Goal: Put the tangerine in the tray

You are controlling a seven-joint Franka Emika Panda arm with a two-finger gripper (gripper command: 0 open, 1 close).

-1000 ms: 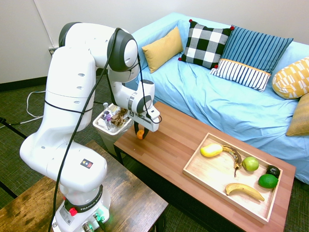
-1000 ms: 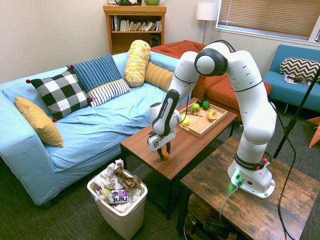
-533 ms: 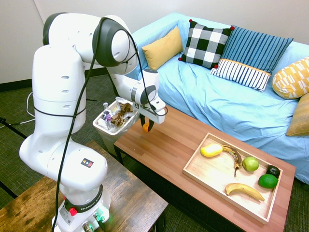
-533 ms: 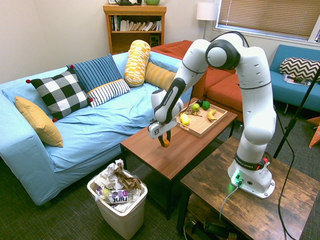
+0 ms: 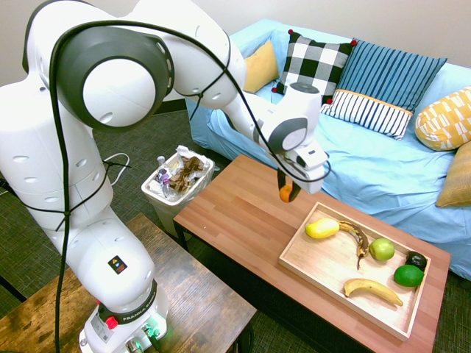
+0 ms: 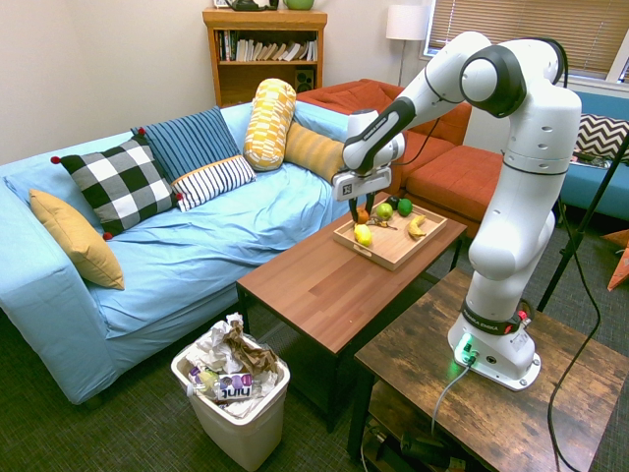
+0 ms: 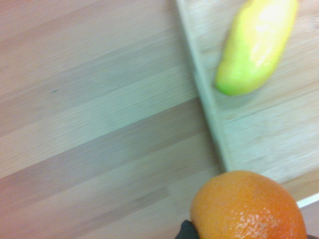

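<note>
One small, round, bright-orange tangerine [image 5: 285, 193] hangs pinched in the white arm's two-finger claw [image 5: 287, 193], whose fingers are closed on the fruit and point straight down. A second ago that same fruit still lay on the near end of the long reddish-brown wooden worktop [image 5: 243, 220], close to the white wastebasket stuffed with crumpled litter [image 5: 176, 180]; since then the arm has swung it up and along the worktop, so it now sits in the air just short of the near edge of the large shallow light-wood tray [image 5: 313, 257]. The wrist view confirms this: the tangerine fills the lower part of the picture, with the tray's raised rim running just beside it and the yellow lemon [image 7: 256, 45] lying inside. The tray already holds that lemon, a brown-spotted banana [image 5: 372, 288], a green apple [image 5: 381, 249] and a green lime [image 5: 408, 275], yet bare wood lies open in the near middle. My reading is that the carry is nearly over: the fruit has been lifted and brought most of the way, and what is left is a short move past the rim, a descent over that bare patch, and a release low enough that the round fruit does not roll against the lemon or off the edge.
</note>
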